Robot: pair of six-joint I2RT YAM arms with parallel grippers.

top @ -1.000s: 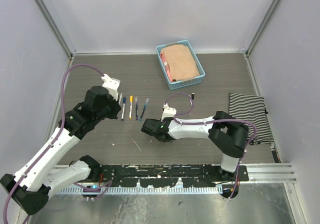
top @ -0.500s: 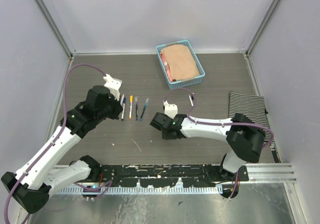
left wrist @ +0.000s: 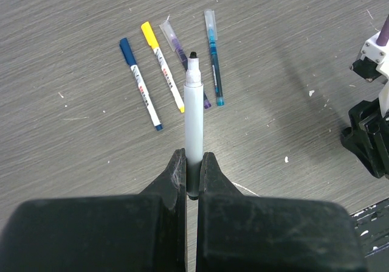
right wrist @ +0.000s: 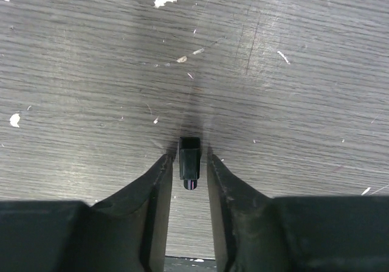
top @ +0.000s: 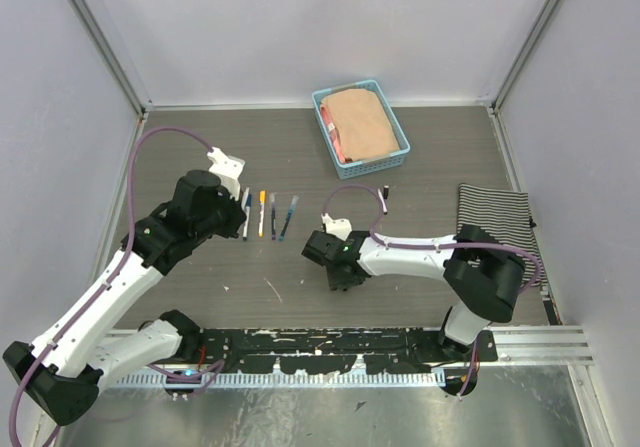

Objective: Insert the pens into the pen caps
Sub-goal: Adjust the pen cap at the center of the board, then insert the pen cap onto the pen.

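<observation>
My left gripper (left wrist: 193,162) is shut on the lower end of a white pen (left wrist: 193,111) whose bare black tip points away from the wrist, above the table. Several capped pens lie in a row beyond it, with caps in blue (left wrist: 127,50), yellow (left wrist: 148,33), grey (left wrist: 168,31) and a clear one (left wrist: 209,21). In the top view this row (top: 266,214) lies just right of the left gripper (top: 232,204). My right gripper (right wrist: 189,157) is low over the table and open, a small black pen cap (right wrist: 189,159) lying between its fingers with a gap on each side.
A blue basket (top: 368,167) holding tan cloth stands at the back. A striped cloth (top: 497,229) lies at the right edge. A small white piece (top: 384,200) rests near the right arm's purple cable. The black rail (top: 330,342) runs along the near edge.
The right gripper swung right, then turned down toward the near side, and its jaws have parted around the black cap. The left arm has barely shifted, the pen in it throughout.
</observation>
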